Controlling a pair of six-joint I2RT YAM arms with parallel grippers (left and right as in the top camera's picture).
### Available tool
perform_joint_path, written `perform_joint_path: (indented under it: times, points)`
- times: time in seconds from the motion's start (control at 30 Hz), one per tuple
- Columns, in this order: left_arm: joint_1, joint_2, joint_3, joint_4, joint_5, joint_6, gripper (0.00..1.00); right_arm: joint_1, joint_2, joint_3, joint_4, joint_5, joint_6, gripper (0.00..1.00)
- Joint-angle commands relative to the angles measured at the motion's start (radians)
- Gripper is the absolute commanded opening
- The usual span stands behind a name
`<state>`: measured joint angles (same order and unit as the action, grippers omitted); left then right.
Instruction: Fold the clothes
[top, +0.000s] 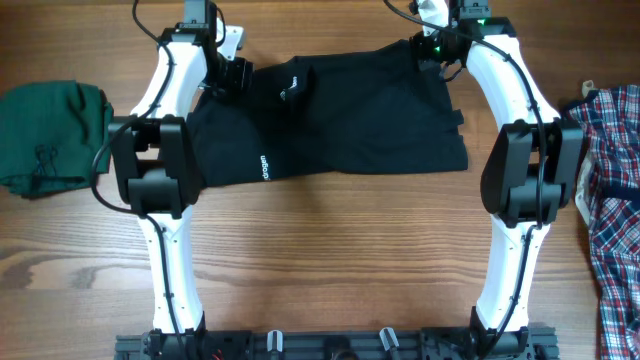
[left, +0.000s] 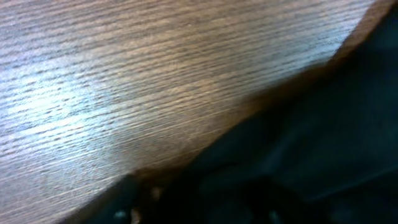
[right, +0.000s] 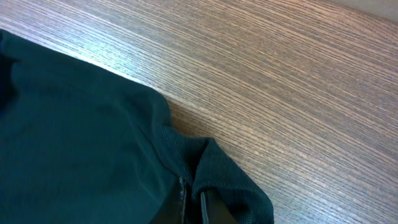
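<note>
Ribbed black cloth sits right under the right wrist camera, bunched over the right gripper (right: 194, 205) at the bottom centre of the frame; its two dark fingers (right: 210, 210) stand close together with that ribbed edge pinched between them. Same cloth spreads flat across the left half of that view, bare wood grain above and to the right. Left wrist view is blurred: dark folds fill the lower right, table wood the upper left, and the fingers do not show clearly enough, so cannot tell whether they are apart or closed. From overhead, the black shirt (top: 340, 120) lies spread across the upper middle of the table (top: 320, 260), wider than tall, lower edge fairly straight, upper left part rumpled. Small white lettering (top: 264, 166) sits near its lower left edge; a white label (top: 290, 90) shows near the top, left of centre. Left gripper (top: 232, 78) is down at the shirt's upper left corner, right gripper (top: 440, 52) at its upper right corner, both white arms reaching up the frame from the bottom edge. Green garment (top: 50, 135) lies bundled at the far left, apart from the shirt. Plaid shirt (top: 610, 200) lies along the right edge, also apart.
</note>
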<state>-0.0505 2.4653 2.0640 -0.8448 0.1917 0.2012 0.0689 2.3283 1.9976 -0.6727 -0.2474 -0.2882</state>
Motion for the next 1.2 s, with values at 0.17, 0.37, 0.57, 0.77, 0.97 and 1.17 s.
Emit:
perform_joint_path:
  times: [0.17,0.37,0.57,0.77,0.97,1.17]
  points:
    - [-0.008,0.012,0.005,0.016,-0.051,0.000,0.04,0.000,-0.030,-0.008,0.002,-0.015,0.001,0.04]
    - [-0.008,-0.068,0.005,0.023,-0.051,0.001,0.04,0.000,-0.030,-0.008,0.009,-0.016,0.000,0.04]
    - [-0.011,-0.114,0.005,-0.014,-0.051,0.000,0.04,0.000,-0.031,-0.008,-0.012,-0.016,-0.011,0.04]
    - [-0.011,-0.132,0.005,-0.094,-0.051,-0.013,0.04,0.000,-0.032,-0.008,-0.042,-0.012,-0.039,0.04]
    - [-0.011,-0.154,0.005,-0.132,-0.047,-0.030,0.04,0.000,-0.045,-0.008,-0.081,0.022,-0.053,0.04]
    - [-0.011,-0.161,0.005,-0.174,-0.047,-0.030,0.04,-0.010,-0.045,-0.008,-0.117,0.068,-0.052,0.04]
